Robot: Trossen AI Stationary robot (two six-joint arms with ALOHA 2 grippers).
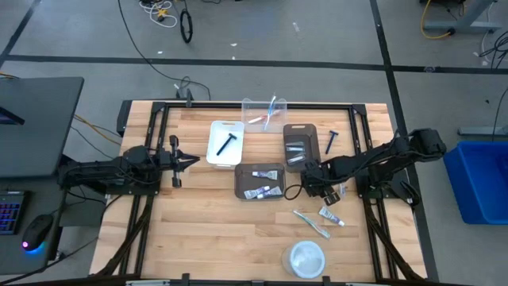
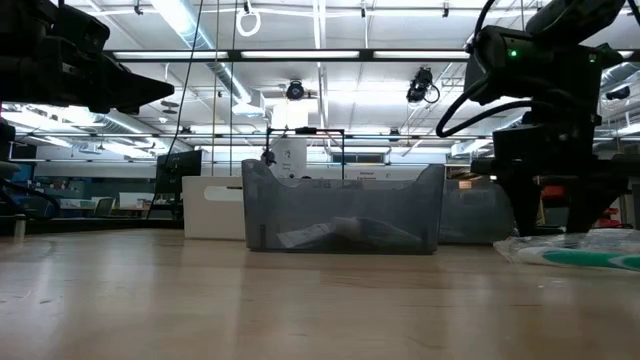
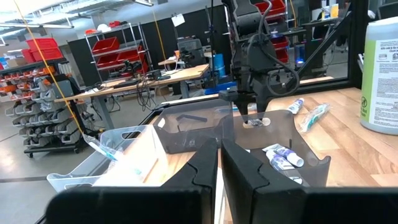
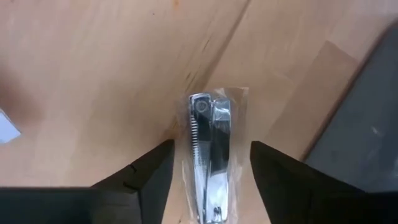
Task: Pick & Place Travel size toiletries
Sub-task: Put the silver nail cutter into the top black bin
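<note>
Right gripper points straight down at the wooden table, its two dark fingers spread wide on either side of a small silvery item in a clear wrapper, which lies flat on the wood just beside the dark grey bin — the fingers do not touch it, and nothing is held. No writing on the wrapper can be read. Left gripper waits at the table's left side, fingers nearly together, empty. From large to small: the dark bin holds white-blue tubes; a second dark grey bin, a white bin with a black razor in it, and a clear bin stand behind. A round white dish sits near the front edge; a toothbrush, a small tube and a dark blue razor lie loose — labels too small to read.
</note>
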